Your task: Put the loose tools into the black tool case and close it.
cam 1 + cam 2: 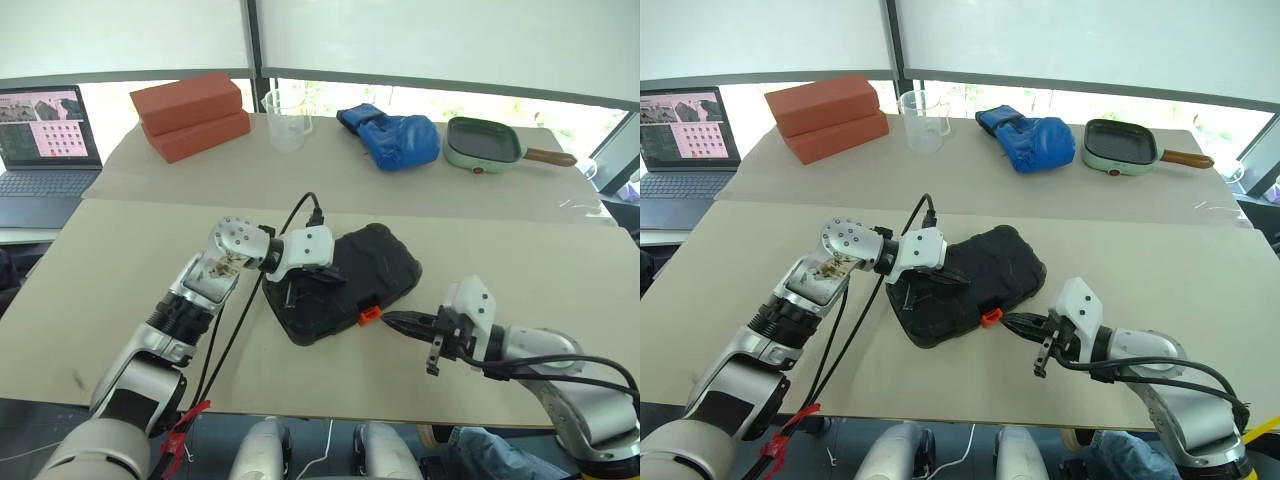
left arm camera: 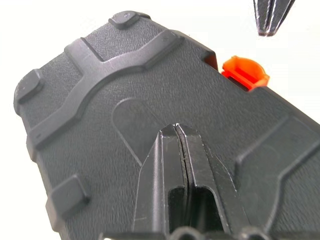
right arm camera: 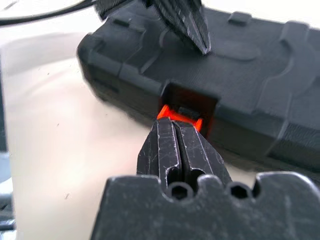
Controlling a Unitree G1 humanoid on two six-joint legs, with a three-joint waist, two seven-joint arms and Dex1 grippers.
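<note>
The black tool case (image 1: 375,262) lies with its lid down in the middle of the near table, its small orange latch (image 1: 368,314) on the side facing me. My left gripper (image 1: 322,277) is shut, and its tips rest on the case's lid (image 2: 150,90). My right gripper (image 1: 392,320) is also shut and holds nothing. Its tips sit right at the orange latch (image 3: 167,113), low over the table. The loose tools are out of view.
On the far table stand two red bricks (image 1: 190,117), a clear measuring cup (image 1: 288,122), a blue glove (image 1: 392,137) and a green frying pan (image 1: 484,143). A laptop (image 1: 42,140) sits at the far left. A black cable (image 1: 296,213) loops by my left wrist.
</note>
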